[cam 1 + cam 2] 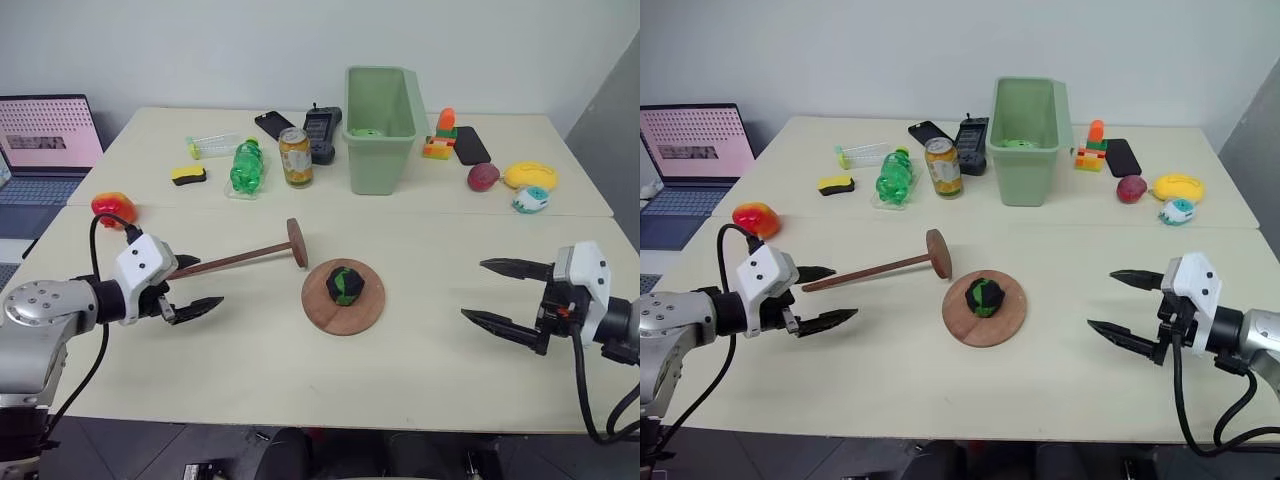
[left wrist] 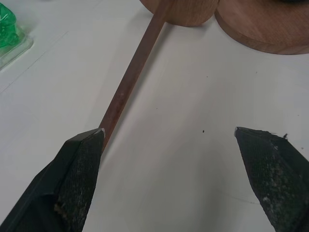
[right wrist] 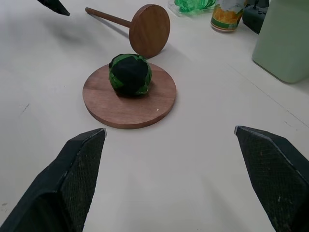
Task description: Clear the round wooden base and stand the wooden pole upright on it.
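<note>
I saw green-black ball (image 1: pixel 343 284) atop round wooden base (image 1: pixel 343 311) | wooden pole (image 1: pixel 240 256) lay flat, free end near left gripper (image 1: pixel 194 285) | right gripper (image 1: pixel 503 291) farther | both claws gaped, empty.

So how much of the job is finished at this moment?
Nothing looks done yet. The green and black ball sits on the round base, so it is not cleared. The pole lies on the table, its end disc beside the base. The left gripper is open at the rod's free end; the right gripper is open, holding nothing. Left: remove the ball, stand the pole.
</note>
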Tool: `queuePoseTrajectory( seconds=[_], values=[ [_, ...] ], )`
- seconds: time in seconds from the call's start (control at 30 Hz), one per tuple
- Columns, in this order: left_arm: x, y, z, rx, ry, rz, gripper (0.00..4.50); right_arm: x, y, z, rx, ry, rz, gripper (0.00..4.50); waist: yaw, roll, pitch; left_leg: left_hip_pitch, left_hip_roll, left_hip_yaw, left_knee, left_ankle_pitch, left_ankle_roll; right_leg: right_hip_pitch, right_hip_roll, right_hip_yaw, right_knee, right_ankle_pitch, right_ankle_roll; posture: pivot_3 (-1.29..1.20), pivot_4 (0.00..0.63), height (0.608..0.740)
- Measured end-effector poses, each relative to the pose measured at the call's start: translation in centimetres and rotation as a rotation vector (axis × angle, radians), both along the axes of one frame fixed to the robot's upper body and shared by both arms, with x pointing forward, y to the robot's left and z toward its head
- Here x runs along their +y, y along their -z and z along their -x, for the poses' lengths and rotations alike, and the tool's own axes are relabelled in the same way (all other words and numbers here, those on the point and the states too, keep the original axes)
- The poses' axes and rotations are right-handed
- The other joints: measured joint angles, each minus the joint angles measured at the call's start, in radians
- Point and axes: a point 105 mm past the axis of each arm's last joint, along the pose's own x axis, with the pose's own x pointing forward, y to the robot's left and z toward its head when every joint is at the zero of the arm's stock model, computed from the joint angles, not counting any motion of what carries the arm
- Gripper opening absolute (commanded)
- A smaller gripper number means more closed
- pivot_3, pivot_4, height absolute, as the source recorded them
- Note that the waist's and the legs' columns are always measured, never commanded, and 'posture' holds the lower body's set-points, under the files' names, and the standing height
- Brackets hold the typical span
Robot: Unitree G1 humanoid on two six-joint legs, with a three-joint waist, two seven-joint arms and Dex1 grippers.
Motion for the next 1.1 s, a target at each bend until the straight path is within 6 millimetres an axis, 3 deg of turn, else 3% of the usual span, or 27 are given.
queuePoseTrajectory(
  seconds=[0.43, 0.83, 1.0, 1.1],
  values=[
    [-0.6, -1.4, -0.5, -0.102, 0.055, -0.032, 4.50, 0.4, -0.2, -0.1, 0.030, -0.001, -0.012, 4.49, 0.000, 0.000, 0.000, 0.000, 0.000, 0.000, 0.000, 0.000, 0.000, 0.000, 0.000, 0.000, 0.000, 0.000, 0.000, 0.00, 0.150, 0.740],
    [-0.9, -0.6, 0.5, -0.061, 0.129, -0.068, 4.50, 0.6, -0.8, -0.7, -0.007, 0.019, -0.017, 4.49, 0.000, 0.000, 0.000, 0.000, 0.000, 0.000, 0.000, 0.000, 0.000, 0.000, 0.000, 0.000, 0.000, 0.000, 0.000, 0.00, 0.150, 0.740],
    [-2.3, -0.8, 0.5, -0.059, 0.203, -0.068, 4.50, 2.2, -1.2, -0.9, -0.010, -0.053, -0.010, 4.49, 0.000, 0.000, 0.000, 0.000, 0.000, 0.000, 0.000, 0.000, 0.000, 0.000, 0.000, 0.000, 0.000, 0.000, 0.000, 0.00, 0.150, 0.740],
    [-3.9, -1.2, 0.5, -0.063, 0.271, -0.058, 4.50, 4.6, -2.2, -1.6, -0.056, -0.134, -0.052, 4.49, -0.001, 0.000, 0.000, 0.000, 0.000, 0.000, 0.000, 0.000, 0.000, 0.000, 0.000, 0.000, 0.000, 0.000, 0.000, 0.00, 0.150, 0.740]
  ],
)
